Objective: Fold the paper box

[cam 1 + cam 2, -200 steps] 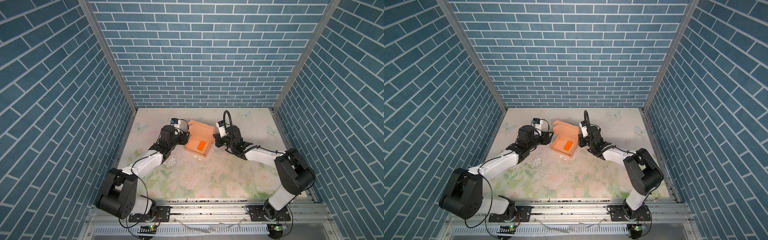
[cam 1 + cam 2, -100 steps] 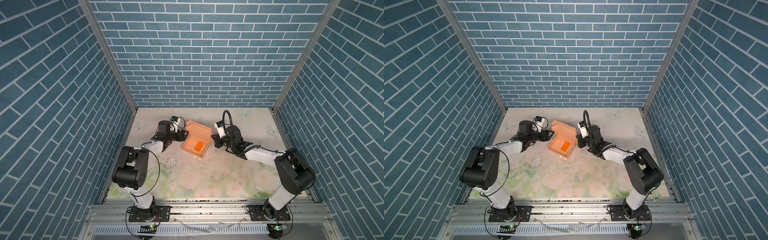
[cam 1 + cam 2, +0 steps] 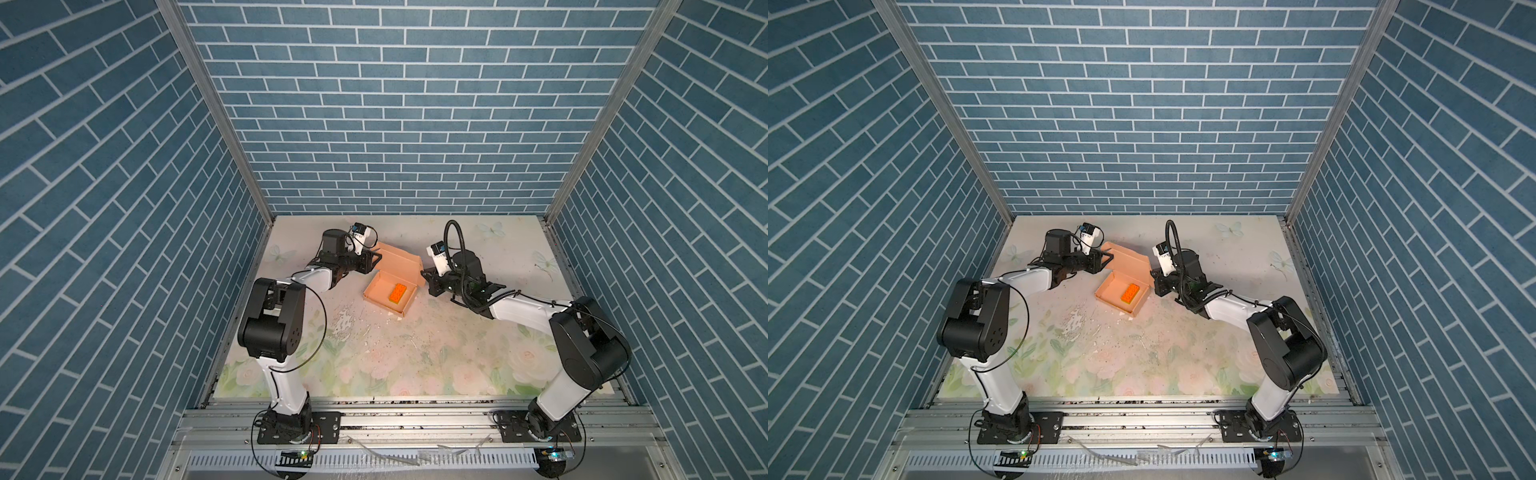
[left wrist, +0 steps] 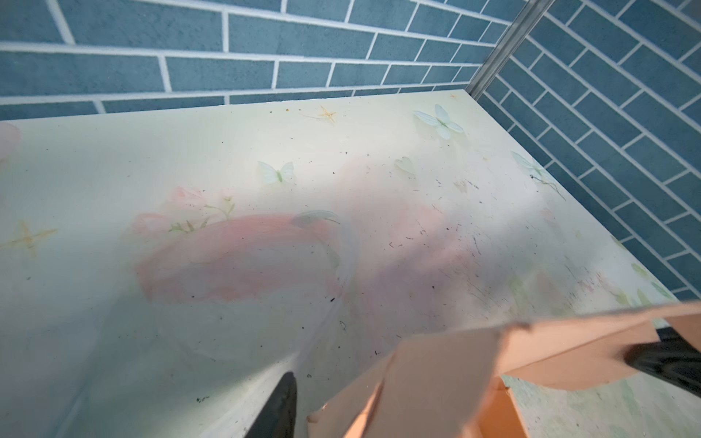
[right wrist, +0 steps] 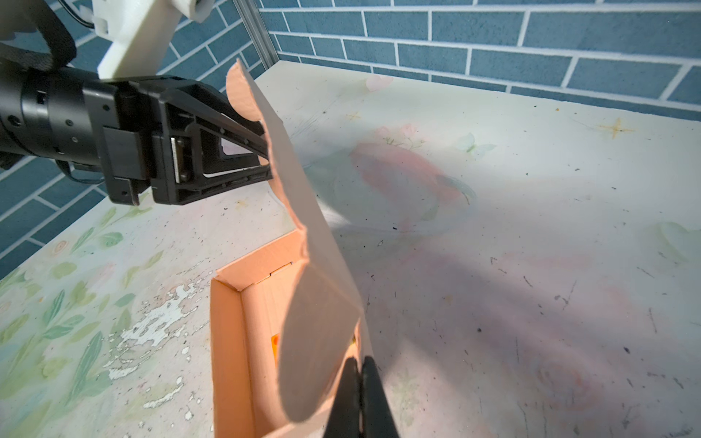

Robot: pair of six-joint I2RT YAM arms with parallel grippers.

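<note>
The paper box (image 3: 400, 261) is a peach cardboard tray with its lid standing up, in both top views (image 3: 1128, 260). A small orange brick (image 3: 397, 294) lies inside the tray. My left gripper (image 3: 376, 259) is at the lid's left end. In the left wrist view its fingers stand apart (image 4: 459, 366) with the lid's flap (image 4: 436, 379) between them. One finger still stands off the card. My right gripper (image 5: 358, 364) is shut, pinching the lid's right end.
Blue brick walls close in the floral mat (image 3: 415, 353) on three sides. An aluminium rail (image 3: 415, 419) runs along the front. Chipped white patches (image 3: 345, 320) mark the mat in front of the box. The left arm's elbow (image 3: 270, 316) stands high at the left.
The left arm folded back and its gripper slid to the lid's left end, jaws narrowing round the flap. The right gripper kept its hold; the box shifted slightly left.
</note>
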